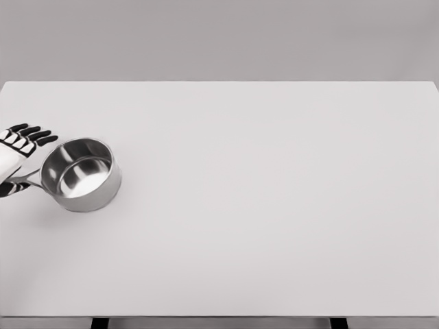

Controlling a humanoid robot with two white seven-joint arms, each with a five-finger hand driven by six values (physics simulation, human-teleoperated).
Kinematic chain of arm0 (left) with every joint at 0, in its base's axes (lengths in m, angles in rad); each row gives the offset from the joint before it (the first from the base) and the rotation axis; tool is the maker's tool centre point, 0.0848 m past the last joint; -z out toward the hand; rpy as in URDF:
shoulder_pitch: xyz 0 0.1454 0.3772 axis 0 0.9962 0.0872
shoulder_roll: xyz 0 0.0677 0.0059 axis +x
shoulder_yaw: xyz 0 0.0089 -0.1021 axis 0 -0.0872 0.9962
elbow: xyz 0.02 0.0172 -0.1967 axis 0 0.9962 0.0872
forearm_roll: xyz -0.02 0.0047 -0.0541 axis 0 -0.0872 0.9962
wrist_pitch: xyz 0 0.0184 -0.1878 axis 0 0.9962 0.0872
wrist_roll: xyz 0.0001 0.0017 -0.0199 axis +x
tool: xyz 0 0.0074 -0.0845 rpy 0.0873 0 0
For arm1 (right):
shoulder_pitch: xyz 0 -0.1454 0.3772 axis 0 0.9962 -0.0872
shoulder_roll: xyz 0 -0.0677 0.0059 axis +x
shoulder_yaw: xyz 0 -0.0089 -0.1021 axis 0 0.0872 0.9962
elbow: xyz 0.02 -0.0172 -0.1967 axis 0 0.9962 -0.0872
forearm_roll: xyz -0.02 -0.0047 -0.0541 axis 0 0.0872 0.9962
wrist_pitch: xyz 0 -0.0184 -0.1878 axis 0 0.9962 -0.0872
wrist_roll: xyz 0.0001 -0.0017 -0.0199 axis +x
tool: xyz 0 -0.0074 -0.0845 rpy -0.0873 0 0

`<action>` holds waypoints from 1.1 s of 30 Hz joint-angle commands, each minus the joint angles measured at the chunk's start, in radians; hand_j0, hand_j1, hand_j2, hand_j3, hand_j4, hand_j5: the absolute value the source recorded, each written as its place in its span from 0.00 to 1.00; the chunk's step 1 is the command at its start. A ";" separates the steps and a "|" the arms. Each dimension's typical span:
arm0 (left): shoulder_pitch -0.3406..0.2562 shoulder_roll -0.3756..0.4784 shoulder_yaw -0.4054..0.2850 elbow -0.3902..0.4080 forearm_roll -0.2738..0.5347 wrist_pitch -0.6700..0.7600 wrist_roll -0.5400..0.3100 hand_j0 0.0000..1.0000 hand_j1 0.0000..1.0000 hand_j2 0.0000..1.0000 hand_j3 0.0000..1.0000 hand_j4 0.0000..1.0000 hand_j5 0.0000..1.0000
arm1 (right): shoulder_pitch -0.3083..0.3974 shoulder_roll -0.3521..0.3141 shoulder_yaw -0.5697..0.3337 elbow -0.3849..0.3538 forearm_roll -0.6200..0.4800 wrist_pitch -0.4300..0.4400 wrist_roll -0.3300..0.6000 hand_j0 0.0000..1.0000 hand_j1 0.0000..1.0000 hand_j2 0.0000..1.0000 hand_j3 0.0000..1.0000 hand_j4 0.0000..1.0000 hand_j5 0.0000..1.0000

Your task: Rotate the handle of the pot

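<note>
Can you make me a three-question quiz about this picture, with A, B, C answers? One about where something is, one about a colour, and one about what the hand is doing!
1. Where does the pot sit on the table?
A. far right
B. near the left edge
C. the middle

2. What colour is the pot?
A. shiny silver
B. red
C. black

3. What is the left hand doing?
A. lifting the pot into the air
B. resting far from the pot
C. sitting at the pot's handle with fingers stretched out

Answers: B, the pot stands close to the table's left edge. A, its metal walls gleam silver. C, the hand is by the handle, the pot on the table, fingers straight.
</note>
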 commanded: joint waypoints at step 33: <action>-0.100 0.012 0.029 0.179 -0.041 0.000 -0.001 1.00 1.00 1.00 1.00 1.00 1.00 | 0.000 0.000 0.000 0.000 -0.001 -0.001 0.000 1.00 1.00 1.00 1.00 1.00 1.00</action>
